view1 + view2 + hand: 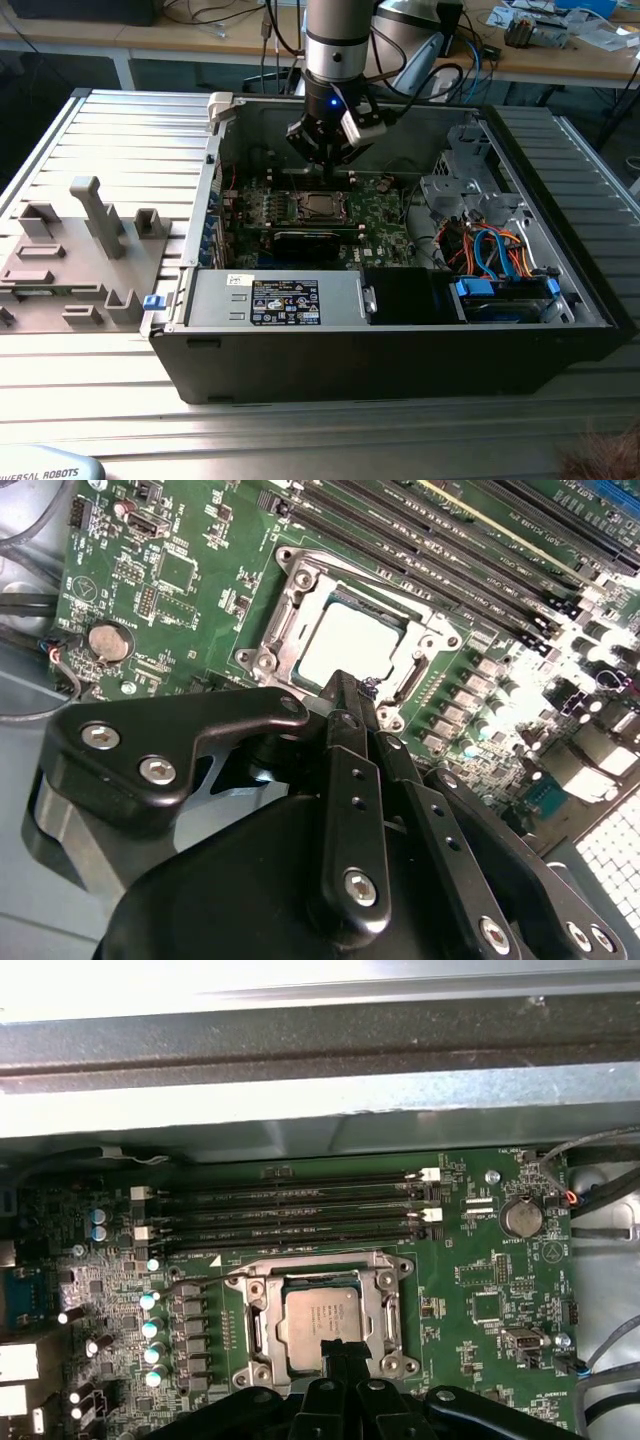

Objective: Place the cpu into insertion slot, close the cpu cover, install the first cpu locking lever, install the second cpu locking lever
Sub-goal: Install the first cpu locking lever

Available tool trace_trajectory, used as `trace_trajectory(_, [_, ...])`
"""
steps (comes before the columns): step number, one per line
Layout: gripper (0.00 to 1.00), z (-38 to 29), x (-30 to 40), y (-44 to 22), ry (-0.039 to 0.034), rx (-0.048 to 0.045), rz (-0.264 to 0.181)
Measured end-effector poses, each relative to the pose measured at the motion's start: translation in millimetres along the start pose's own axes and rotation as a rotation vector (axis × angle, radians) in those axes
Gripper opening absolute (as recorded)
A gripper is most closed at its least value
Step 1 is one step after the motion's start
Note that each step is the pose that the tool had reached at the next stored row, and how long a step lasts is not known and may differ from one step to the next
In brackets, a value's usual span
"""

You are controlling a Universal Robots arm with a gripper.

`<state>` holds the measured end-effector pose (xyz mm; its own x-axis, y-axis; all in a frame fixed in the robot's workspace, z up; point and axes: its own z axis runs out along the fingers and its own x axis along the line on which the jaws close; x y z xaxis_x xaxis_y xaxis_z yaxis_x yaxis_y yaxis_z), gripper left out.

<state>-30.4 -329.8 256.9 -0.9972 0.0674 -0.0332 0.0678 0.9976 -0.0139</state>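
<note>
Inside the open black computer case (pixel 400 370), on the green motherboard (pixel 480 1260), we find the cpu (pixel 322 1322) seated flat in its socket, its silver-grey top framed by the closed cpu cover (pixel 385 1310). We note the black gripper (pixel 345 692) poised just over it, fingers together.

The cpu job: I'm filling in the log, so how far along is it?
Done: the cpu lies in its socket on the green board, with the cpu cover closed flat around it. In hand: the gripper, jaws together and holding nothing, hangs at the socket's edge. Left: I cannot tell from these views whether either locking lever is latched.
</note>
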Motion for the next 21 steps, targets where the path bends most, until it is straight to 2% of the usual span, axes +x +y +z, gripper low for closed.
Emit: trace_trajectory(21, [0.11,0.0,0.0,0.0,-0.0009,-0.002,-0.061])
